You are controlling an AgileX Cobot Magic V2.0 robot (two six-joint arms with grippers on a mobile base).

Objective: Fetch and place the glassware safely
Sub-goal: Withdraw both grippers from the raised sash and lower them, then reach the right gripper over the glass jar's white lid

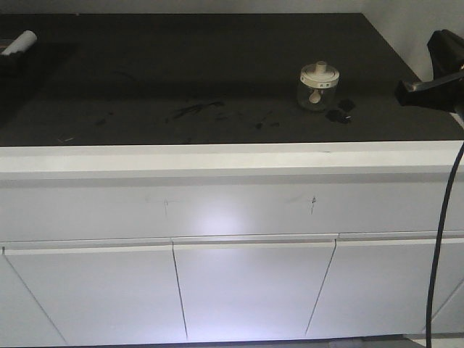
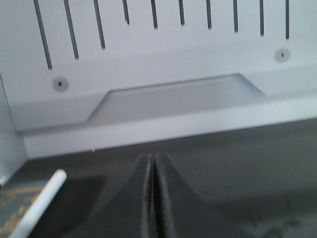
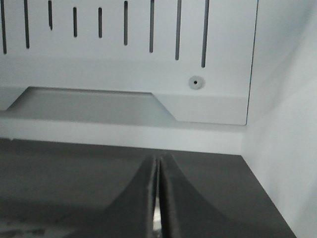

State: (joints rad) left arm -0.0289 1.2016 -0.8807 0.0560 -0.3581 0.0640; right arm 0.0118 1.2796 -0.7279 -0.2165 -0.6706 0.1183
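The glassware (image 1: 318,85) is a small squat clear jar with a cream-white knobbed lid, standing upright on the right part of the black countertop (image 1: 181,65). No gripper touches it. My right arm (image 1: 433,76) hangs at the right edge, to the right of the jar and apart from it. In the right wrist view the right gripper (image 3: 158,163) is shut with nothing between its fingers, facing the white slotted back wall (image 3: 124,59). The left gripper (image 2: 152,163) is also shut and empty. The jar shows partly in the right wrist view, behind the gripper's fingers.
Flat dark spots lie just in front and to the right of the jar. Dark smudges (image 1: 196,110) mark the counter's middle. A white rod (image 1: 19,42) lies at the far left, also the rod (image 2: 42,206) beside the left gripper. White cabinet doors (image 1: 246,290) are below.
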